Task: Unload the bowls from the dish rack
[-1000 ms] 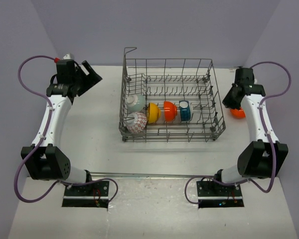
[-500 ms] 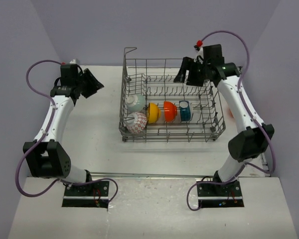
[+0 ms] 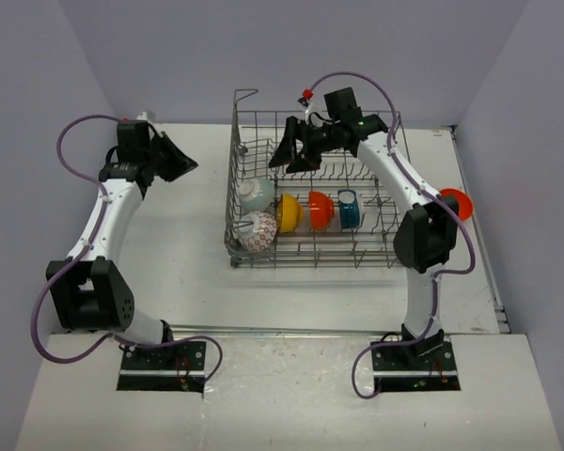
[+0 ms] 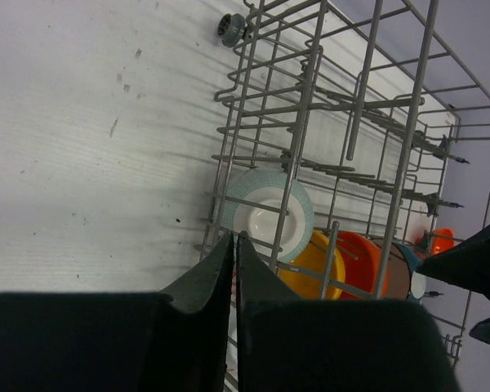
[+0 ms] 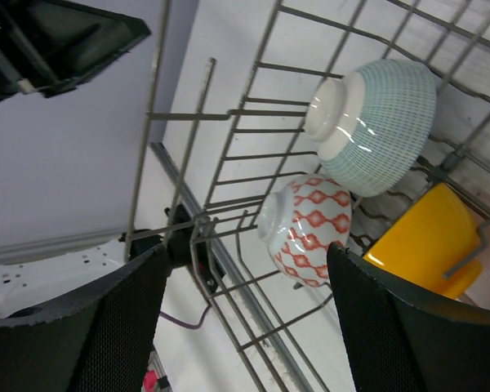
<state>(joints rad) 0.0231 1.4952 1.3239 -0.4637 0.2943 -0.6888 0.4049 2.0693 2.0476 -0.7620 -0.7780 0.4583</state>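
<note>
The grey wire dish rack (image 3: 320, 250) stands mid-table. In its front row stand a pale white-green bowl (image 3: 257, 194), a white bowl with red pattern (image 3: 260, 231), a yellow bowl (image 3: 289, 212), an orange bowl (image 3: 321, 209) and a teal bowl (image 3: 350, 209). Another orange bowl (image 3: 454, 202) lies on the table right of the rack. My right gripper (image 3: 294, 155) hangs open over the rack's back left, above the red-patterned bowl (image 5: 306, 229) and the pale bowl (image 5: 377, 122). My left gripper (image 3: 176, 161) is shut and empty, left of the rack; its view shows the pale bowl (image 4: 269, 214) behind the wires.
The rack's tall grid sides (image 4: 310, 90) and upright tines (image 5: 229, 114) surround the bowls. A small grey wheel (image 4: 231, 28) sits at the rack's corner. Bare white table (image 3: 183, 244) lies left of the rack. Purple walls close in on both sides.
The right arm swung from the table's right side, where the orange bowl now lies, over the rack's back left, and its gripper opened. The left gripper shut.
</note>
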